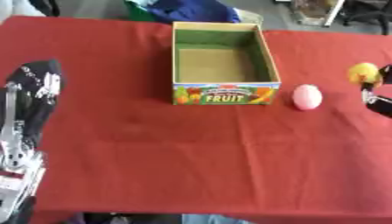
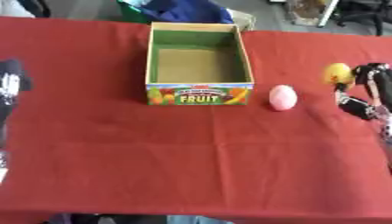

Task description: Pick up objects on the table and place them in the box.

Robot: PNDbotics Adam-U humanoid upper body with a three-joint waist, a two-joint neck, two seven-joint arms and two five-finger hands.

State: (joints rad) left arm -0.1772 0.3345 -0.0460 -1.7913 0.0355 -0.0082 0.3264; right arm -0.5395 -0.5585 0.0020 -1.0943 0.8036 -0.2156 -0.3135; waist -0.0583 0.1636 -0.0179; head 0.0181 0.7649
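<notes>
An open cardboard box (image 1: 222, 93) with "FRUIT" printed on its front stands at the far middle of the red table; nothing shows inside it. A pink egg-shaped thing (image 1: 307, 96) lies just right of the box's front corner. A yellow rounded thing (image 2: 337, 73) is near the right edge. My right hand (image 2: 373, 89) holds it between its fingers (image 2: 370, 70), above the table. My left hand (image 1: 36, 85) rests open at the left edge, far from both things.
The red cloth (image 1: 191, 157) covers the whole table, with a wide bare stretch in front of the box. Blue and green things (image 1: 191, 9) lie beyond the far edge, behind the box.
</notes>
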